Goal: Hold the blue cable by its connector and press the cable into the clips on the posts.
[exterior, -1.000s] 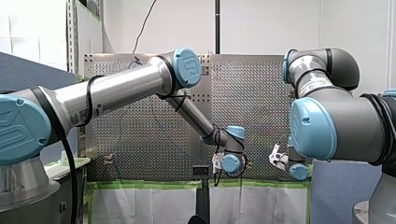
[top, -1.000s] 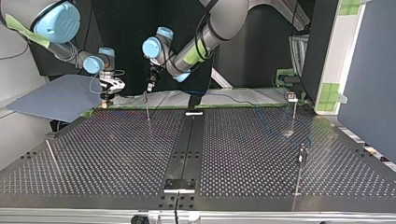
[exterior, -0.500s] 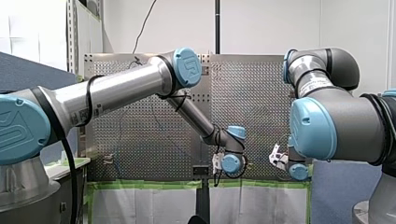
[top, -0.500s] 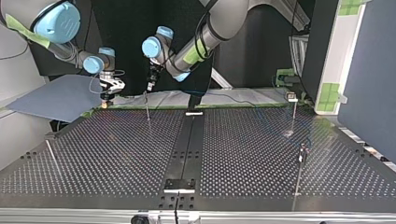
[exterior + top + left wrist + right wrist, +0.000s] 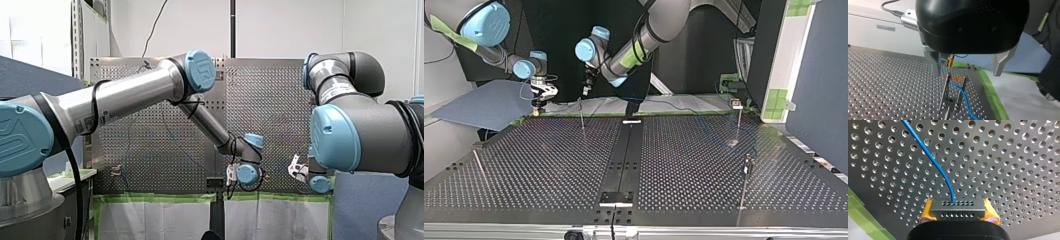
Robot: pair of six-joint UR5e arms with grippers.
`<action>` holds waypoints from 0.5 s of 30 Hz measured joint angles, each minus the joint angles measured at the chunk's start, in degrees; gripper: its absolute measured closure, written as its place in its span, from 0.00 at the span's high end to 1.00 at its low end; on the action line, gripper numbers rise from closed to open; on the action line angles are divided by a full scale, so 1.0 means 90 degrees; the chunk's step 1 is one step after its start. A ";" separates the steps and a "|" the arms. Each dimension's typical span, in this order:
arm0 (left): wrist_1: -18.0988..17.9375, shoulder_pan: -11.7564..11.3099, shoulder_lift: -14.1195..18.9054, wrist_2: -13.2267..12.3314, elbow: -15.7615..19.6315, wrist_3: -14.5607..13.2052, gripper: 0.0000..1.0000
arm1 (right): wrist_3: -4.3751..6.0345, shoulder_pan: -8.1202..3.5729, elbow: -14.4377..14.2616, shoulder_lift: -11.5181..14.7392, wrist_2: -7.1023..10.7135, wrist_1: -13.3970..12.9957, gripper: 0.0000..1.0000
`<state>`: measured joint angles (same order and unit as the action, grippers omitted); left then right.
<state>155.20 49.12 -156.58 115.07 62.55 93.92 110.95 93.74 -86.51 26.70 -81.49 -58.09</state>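
Since a second ago my left arm's wrist has crept slightly toward the front view's left, and my right arm has kept its place.

Front view: the left gripper [image 5: 231,174] hangs low by the table's [image 5: 165,145] taped edge, the right gripper [image 5: 298,170] apart from it at the right.

Top view: the left gripper hovers above a thin post [image 5: 582,116]. The right gripper is near it, at the left.

Left wrist view: the metal fingers [image 5: 935,62] stand wide apart, gripping nothing. The blue cable [image 5: 961,93] passes just beside one finger, crosses the orange clip [image 5: 955,79] and drops to the table.

Right wrist view: yellow pads [image 5: 926,213] clamp the grey connector [image 5: 958,208], and the cable rises from it over the table.
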 joint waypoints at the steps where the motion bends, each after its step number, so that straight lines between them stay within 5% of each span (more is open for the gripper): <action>1: 0.0016 0.0009 0.0038 0.0007 0.0039 -0.0016 1.00 | 0.0002 0.0000 -0.0001 0.0000 0.0000 0.0002 0.00; 15: -0.0569 -0.0018 0.0759 0.0051 0.0763 -0.0015 1.00 | 0.0028 -0.0001 0.0002 -0.0010 0.0000 0.0004 0.00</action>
<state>150.07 48.95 -149.75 115.53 69.41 93.78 111.20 93.72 -86.49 26.61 -81.49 -58.05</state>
